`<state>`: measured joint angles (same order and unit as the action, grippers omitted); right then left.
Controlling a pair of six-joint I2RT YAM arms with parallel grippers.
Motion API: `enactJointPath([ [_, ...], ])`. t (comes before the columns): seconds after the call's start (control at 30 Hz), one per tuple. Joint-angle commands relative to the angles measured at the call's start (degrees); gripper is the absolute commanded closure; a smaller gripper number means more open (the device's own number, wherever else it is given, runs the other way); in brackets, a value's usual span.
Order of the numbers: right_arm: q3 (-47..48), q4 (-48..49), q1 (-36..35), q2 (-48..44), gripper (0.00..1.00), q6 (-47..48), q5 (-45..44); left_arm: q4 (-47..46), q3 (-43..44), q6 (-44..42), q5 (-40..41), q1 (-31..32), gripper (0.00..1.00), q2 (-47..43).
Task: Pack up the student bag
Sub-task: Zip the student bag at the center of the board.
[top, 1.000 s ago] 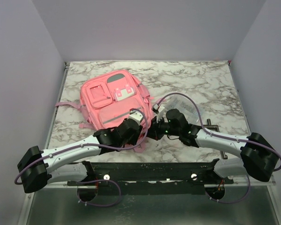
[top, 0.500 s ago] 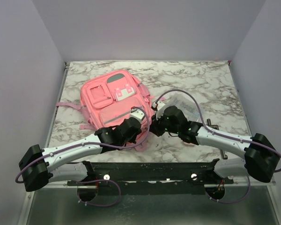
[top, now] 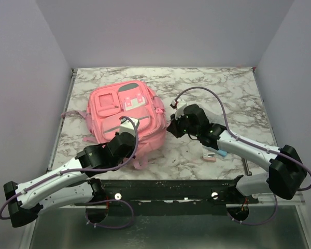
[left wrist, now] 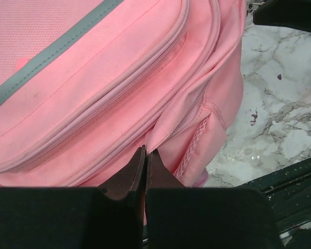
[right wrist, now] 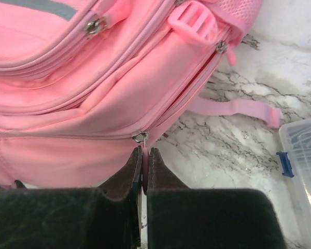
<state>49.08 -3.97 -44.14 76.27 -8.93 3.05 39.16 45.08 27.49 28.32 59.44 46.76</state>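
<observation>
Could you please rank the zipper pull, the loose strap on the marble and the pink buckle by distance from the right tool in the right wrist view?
1. Zipper pull, at the tips of the right tool, on the student bag.
2. Loose strap, lying flat to the right.
3. Pink buckle, farther up at the bag's corner.

student bag (top: 110, 115) matt woven cloth; table (top: 223, 88) glossy marble
</observation>
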Motion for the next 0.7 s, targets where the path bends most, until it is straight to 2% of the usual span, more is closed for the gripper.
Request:
enactJointPath([
  [0.0, 3.57, -5.44, 3.23, 3.09, 0.99, 3.09, -8.01, 10.94, 3.71, -0.26, 14.71, -0.38, 1.0, -5.41],
  [0.13, 5.44, -2.81, 5.79, 6.97, 0.99, 3.63, -5.89, 12.79, 4.66, -1.38, 19.49, -0.38, 1.0, -9.35],
  [0.33, 9.99, 2.91, 8.03, 16.59, 1.0, 3.01, -3.4, 11.13, 5.55, -3.57, 17.52, -0.38, 1.0, -12.65],
  [0.47, 14.4, 3.33, 9.16, 23.25, 0.99, 1.95, -3.4, 5.73, 3.32, -5.07, 10.05, -0.38, 1.0, -13.13],
  [0.63, 15.61, -1.03, 9.16, 24.85, 0.99, -0.7, -5.06, -3.85, -1.84, -1.28, -2.18, -0.37, 1.0, -10.25],
  [0.67, 15.92, -3.33, 9.16, 24.53, 0.94, -1.34, -5.33, -6.33, -3.41, -0.26, -4.54, -0.38, 1.0, -9.42],
])
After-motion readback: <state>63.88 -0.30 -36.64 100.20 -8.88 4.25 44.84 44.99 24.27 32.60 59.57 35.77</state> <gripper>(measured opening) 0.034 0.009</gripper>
